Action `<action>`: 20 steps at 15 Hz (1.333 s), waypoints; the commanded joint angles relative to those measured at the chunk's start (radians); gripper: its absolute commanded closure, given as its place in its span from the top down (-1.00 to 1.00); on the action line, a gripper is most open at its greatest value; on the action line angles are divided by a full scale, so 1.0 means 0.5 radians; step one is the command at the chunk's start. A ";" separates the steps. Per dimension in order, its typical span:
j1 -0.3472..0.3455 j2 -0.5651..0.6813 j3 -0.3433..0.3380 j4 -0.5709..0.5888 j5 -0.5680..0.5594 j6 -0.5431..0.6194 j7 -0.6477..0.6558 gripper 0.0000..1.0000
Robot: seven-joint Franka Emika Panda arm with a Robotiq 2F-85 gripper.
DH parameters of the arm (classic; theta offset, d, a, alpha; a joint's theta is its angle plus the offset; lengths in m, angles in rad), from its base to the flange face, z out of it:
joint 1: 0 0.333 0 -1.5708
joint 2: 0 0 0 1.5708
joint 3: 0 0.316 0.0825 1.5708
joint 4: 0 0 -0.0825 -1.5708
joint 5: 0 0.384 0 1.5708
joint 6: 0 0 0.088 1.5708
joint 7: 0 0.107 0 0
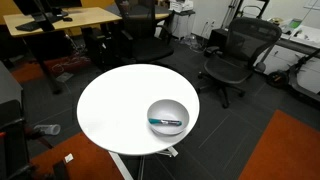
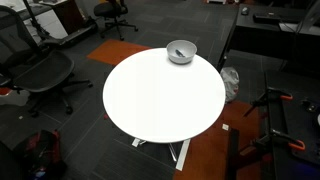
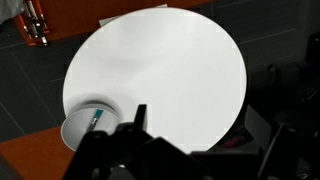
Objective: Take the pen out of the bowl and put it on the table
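Note:
The grey-white bowl stands on the round white table near its edge. It also shows in the other exterior view, at the far side of the table. The teal-blue pen lies inside the bowl. In the wrist view the bowl is at the lower left with the pen leaning in it. My gripper shows there and at the top left of the first exterior view. It is high above the table, open and empty, well apart from the bowl. The arm is out of the second exterior view.
Black office chairs stand around the table. A wooden desk is at the back. Orange carpet patches lie on the dark floor. A black stand is beside the table.

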 commanded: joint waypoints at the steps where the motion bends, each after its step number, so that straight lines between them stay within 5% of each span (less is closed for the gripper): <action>1: -0.020 0.002 0.017 0.005 0.011 -0.008 -0.010 1.00; 12: -0.078 0.096 0.033 0.043 -0.029 0.117 0.066 1.00; 20: -0.231 0.462 0.034 0.208 -0.148 0.386 0.298 1.00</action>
